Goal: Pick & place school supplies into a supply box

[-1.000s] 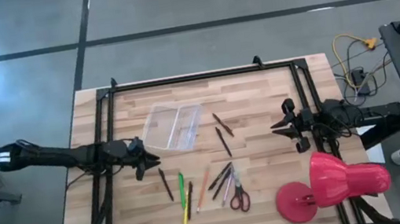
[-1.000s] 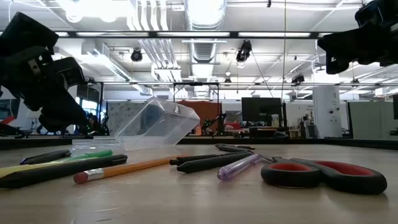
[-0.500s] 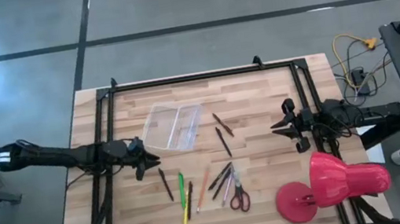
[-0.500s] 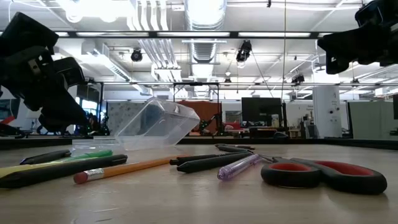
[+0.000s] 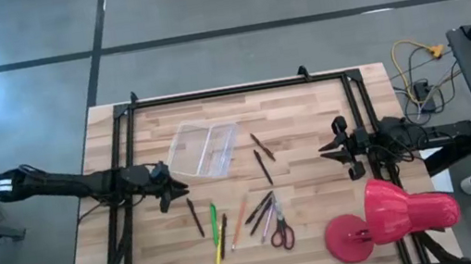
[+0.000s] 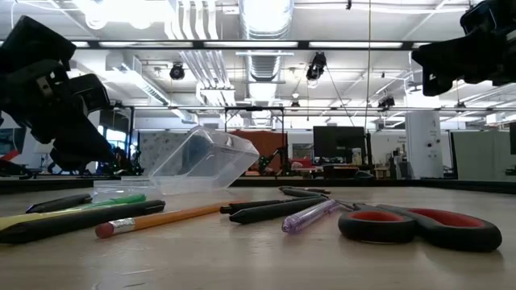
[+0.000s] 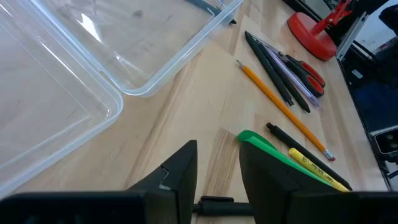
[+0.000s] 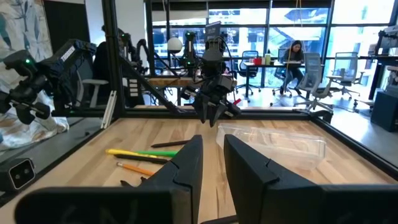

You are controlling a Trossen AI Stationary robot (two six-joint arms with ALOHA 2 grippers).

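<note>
The left end effector is seen above the bench, just beside the near corner of the supply box; its fingers are set a narrow gap apart and nothing is held between them. In the left wrist view the tip of the green pen is seen just past one finger, lying on the wood. The right end effector is held off the bench towards its right side, well apart from the supplies; its fingers are also parted by a narrow gap and nothing is gripped. The supply box, clear and split by a middle divider, is placed on the left half of the bench, and nothing can be made out inside it; in the low view it appears tilted. Two dark pens are found just to the right of the box. Nearer the front edge the remaining supplies are spread: a black pen, the green pen beside a yellow one, an orange pencil, a cluster of dark and pinkish pens, and the red-handled scissors. A big red lamp stands on its round base at the front right corner. A seated person is visible in the room beyond.
</note>
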